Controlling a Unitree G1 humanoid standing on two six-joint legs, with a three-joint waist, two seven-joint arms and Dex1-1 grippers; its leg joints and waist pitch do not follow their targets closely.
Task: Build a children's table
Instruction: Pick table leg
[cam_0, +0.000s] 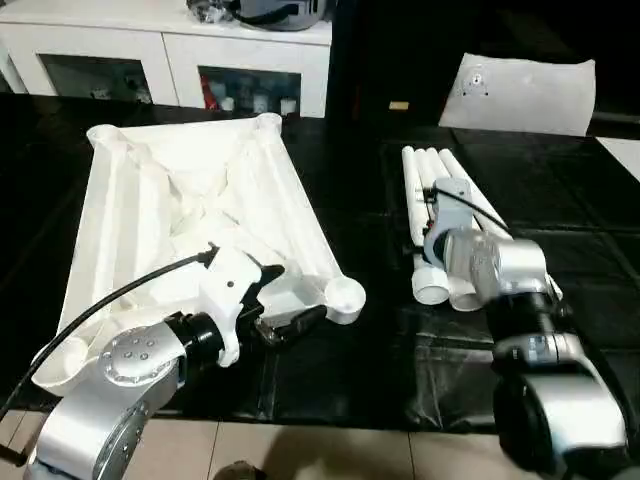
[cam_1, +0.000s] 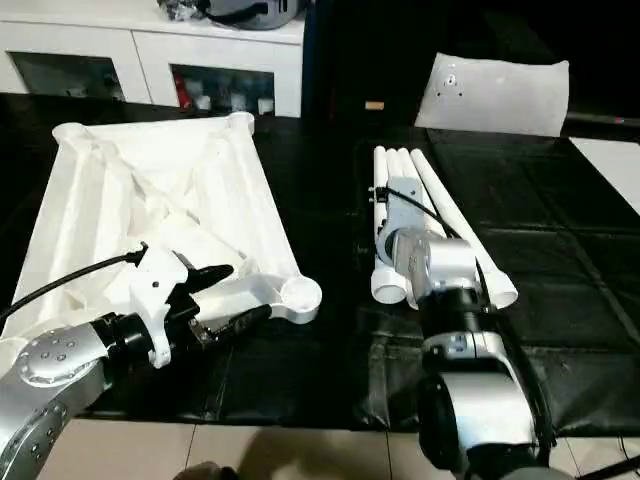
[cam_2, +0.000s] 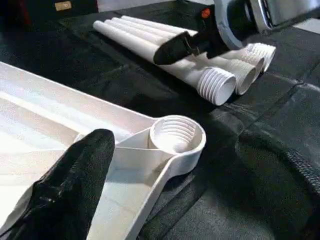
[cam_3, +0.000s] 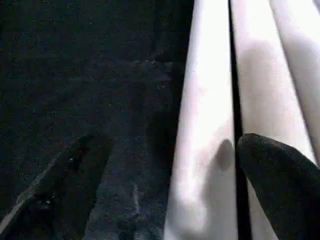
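Your right gripper (cam_3: 165, 185) is spread wide and empty, fingers straddling the leftmost of the four legs (cam_1: 383, 215) lying bundled on the black mat (cam_1: 560, 250). Your left gripper (cam_1: 215, 300) hovers open, holding nothing, at the upturned table top (cam_1: 110, 190), near its corner socket (cam_2: 176, 136). Risk: closing off-centre could roll the leg into its neighbours. Open mat lies between legs and top.

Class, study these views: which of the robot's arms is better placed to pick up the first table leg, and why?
The right. Its gripper hangs open directly over the bundled legs, one finger already above a tube. The left gripper sits at the tabletop's near corner socket, better placed to steady it.
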